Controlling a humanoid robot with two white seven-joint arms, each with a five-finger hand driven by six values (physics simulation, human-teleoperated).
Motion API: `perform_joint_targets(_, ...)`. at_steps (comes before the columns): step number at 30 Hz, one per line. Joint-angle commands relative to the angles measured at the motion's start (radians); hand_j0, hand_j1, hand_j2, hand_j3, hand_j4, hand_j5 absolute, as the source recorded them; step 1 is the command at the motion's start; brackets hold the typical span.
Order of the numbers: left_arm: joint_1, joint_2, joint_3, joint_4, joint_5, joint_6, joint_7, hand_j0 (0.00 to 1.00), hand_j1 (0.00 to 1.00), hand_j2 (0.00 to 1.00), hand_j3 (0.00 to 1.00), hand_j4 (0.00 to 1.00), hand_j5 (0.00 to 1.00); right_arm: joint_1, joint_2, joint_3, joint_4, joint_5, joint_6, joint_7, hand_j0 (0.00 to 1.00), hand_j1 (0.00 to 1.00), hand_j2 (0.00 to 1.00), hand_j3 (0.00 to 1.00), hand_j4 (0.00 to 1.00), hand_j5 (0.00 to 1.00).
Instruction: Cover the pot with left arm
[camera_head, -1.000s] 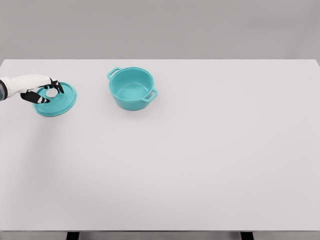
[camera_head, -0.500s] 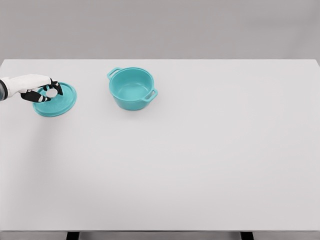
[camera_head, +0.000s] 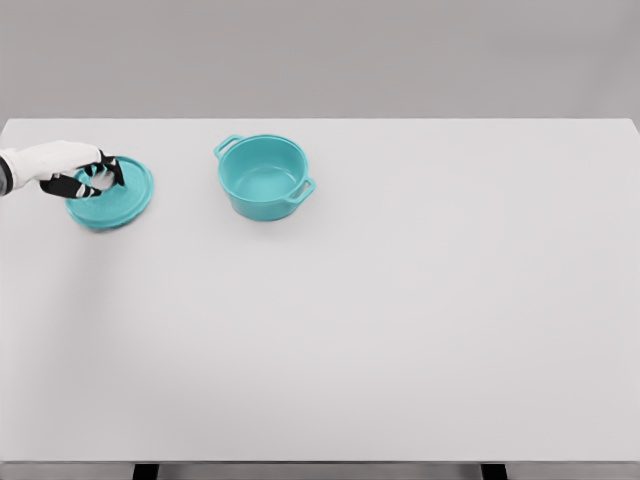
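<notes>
My white left hand with its black fingers (camera_head: 88, 178) sits at the far left of the flat white table (camera_head: 400, 330), curled down over the pale round knob at the centre of the round teal lid (camera_head: 112, 194). My fingers close around that knob from both sides, so I judge the grasp as made or very nearly made; I cannot tell whether the lid is clear of the table or resting on it.

To do this step well, I want the knob held firmly and evenly, with my fingers opposite one another, so the lid hangs level and does not swing when I raise it. I should lift straight up before moving sideways, keeping the rim from dragging.

To the right, well apart from the lid, the open teal pot with two side handles (camera_head: 264, 178) stands upright and uncovered. I need to carry the lid high enough to pass over its near rim, centre it above the opening, then lower it flat. My right arm is out of view.
</notes>
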Motion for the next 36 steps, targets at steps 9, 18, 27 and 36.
perform_joint_targets(9, 0.0, 0.005, 0.001, -0.091, 0.007, 0.003, 0.0, 0.54, 0.54, 0.54, 0.54, 0.54, 0.54, 0.0, 0.0, 0.0, -0.001, 0.0, 0.0, 0.0, 1.0, 1.0, 1.0, 1.0, 1.0, 1.0)
perform_joint_targets(18, 0.0, 0.034, 0.003, -0.18, 0.008, 0.003, 0.0, 0.54, 0.54, 0.54, 0.54, 0.54, 0.54, 0.0, 0.0, 0.0, 0.001, 0.0, 0.0, 0.0, 1.0, 1.0, 1.0, 1.0, 1.0, 1.0)
perform_joint_targets(27, 0.0, 0.034, 0.001, -0.259, 0.02, 0.003, 0.0, 0.54, 0.54, 0.54, 0.54, 0.54, 0.54, 0.0, 0.0, 0.0, 0.001, 0.0, 0.0, 0.0, 1.0, 1.0, 1.0, 1.0, 1.0, 1.0)
perform_joint_targets(36, 0.0, 0.023, -0.014, -0.345, 0.037, 0.003, 0.0, 0.54, 0.54, 0.54, 0.54, 0.54, 0.54, 0.0, 0.0, 0.0, -0.001, 0.0, 0.0, 0.0, 1.0, 1.0, 1.0, 1.0, 1.0, 1.0)
